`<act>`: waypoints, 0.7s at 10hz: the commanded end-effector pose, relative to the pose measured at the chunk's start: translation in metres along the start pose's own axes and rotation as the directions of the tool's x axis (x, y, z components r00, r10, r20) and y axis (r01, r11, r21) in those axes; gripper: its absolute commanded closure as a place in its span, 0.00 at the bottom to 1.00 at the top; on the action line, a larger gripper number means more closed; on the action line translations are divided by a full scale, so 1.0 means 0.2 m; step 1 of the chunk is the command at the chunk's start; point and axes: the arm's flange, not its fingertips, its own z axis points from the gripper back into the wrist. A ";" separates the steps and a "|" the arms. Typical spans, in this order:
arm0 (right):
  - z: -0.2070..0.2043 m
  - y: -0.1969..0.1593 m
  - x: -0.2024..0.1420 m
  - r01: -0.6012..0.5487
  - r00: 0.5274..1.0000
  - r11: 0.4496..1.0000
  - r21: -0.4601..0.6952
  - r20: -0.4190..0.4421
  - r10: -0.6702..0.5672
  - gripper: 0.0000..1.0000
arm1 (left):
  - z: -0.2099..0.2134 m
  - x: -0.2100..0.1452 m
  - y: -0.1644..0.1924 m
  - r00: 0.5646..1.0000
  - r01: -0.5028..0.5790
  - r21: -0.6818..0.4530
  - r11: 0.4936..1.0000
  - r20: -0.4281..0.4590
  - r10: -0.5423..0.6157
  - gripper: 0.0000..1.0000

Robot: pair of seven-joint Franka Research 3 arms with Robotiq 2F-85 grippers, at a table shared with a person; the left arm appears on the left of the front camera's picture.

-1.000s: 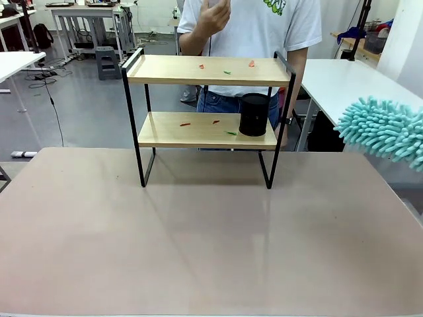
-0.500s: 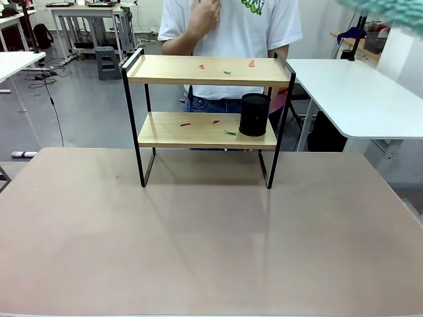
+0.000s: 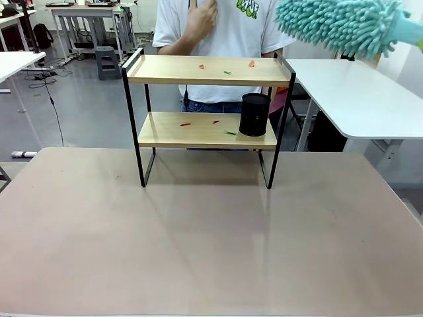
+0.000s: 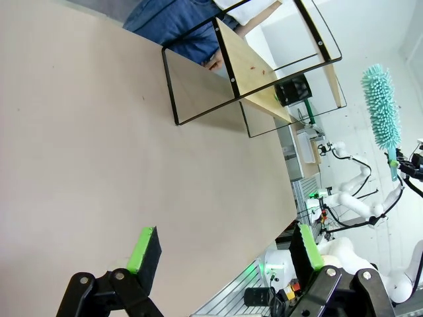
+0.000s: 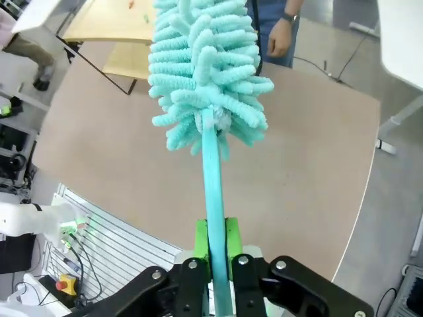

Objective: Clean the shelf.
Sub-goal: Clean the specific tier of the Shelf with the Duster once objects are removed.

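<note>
The front camera faces across the table (image 3: 198, 251) toward the shelf (image 3: 178, 69) and person (image 3: 225, 33). Both wrist cameras look down from above, rolled, sharing that shelf and tabletop.

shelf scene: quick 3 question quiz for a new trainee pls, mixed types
1. True or false: the black pot stands on the top board of the shelf.
2. What does the right gripper hold? A) a sponge B) a teal duster C) nothing
3. Fill in: the left gripper has its fingers ____.
Key: 1 false, it stands on the lower board. 2 B. 3 open.
</note>
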 end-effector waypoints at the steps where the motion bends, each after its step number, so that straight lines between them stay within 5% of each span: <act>1: 0.05 0.01 -0.01 0.034 0.998 0.999 -0.008 0.048 -0.034 0.88 | -0.01 -0.01 -0.01 1.000 0.021 -0.015 1.000 0.014 -0.021 0.00; 3: -0.03 0.02 0.03 0.026 1.000 0.999 0.023 0.011 -0.027 0.88 | -0.01 -0.01 -0.01 1.000 0.021 -0.015 1.000 0.014 -0.021 0.00; 7: -0.43 0.22 0.49 0.101 0.995 0.982 -0.160 0.000 -0.102 0.88 | -0.01 -0.01 -0.01 1.000 0.021 -0.015 1.000 0.014 -0.021 0.00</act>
